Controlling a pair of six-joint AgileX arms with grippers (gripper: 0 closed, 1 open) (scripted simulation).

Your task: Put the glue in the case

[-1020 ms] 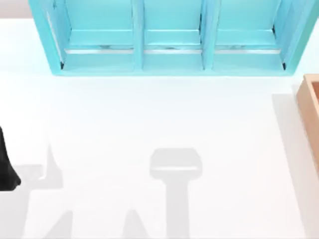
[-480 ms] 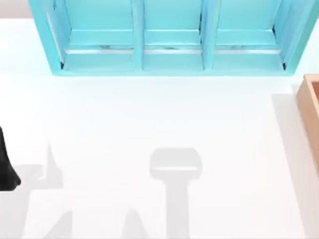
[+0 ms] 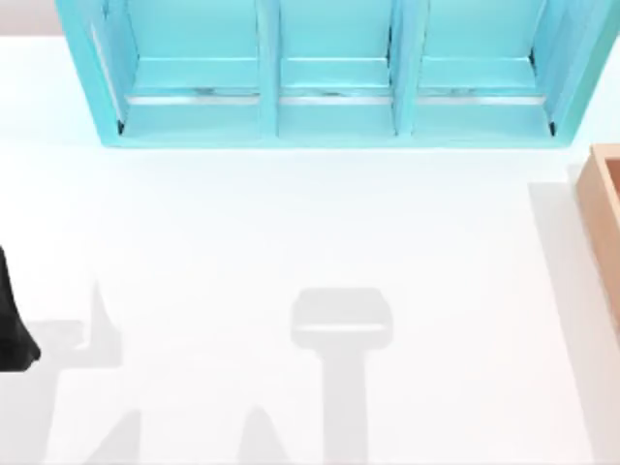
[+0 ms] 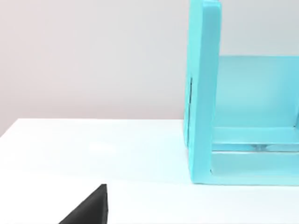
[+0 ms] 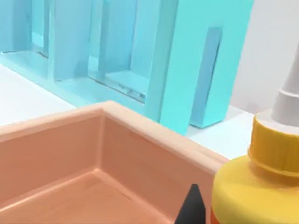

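The glue (image 5: 254, 186), a yellow bottle with a white pointed cap, stands upright very close in the right wrist view. A black part of my right gripper (image 5: 191, 207) sits right beside it; whether it holds the bottle is hidden. Behind them is the case (image 5: 187, 60), and in the top view the same turquoise case (image 3: 334, 121) spans the table's far edge with three open compartments. My left arm (image 3: 12, 320) is parked at the table's left edge. A black part of my left gripper (image 4: 88, 210) faces the left side panel of the case (image 4: 203, 93).
A tan wooden box (image 3: 605, 223) sits at the table's right edge, in front of the case's right end. In the right wrist view the box's rim (image 5: 140, 123) lies between the glue and the case. White tabletop (image 3: 310, 223) stretches in front of the case.
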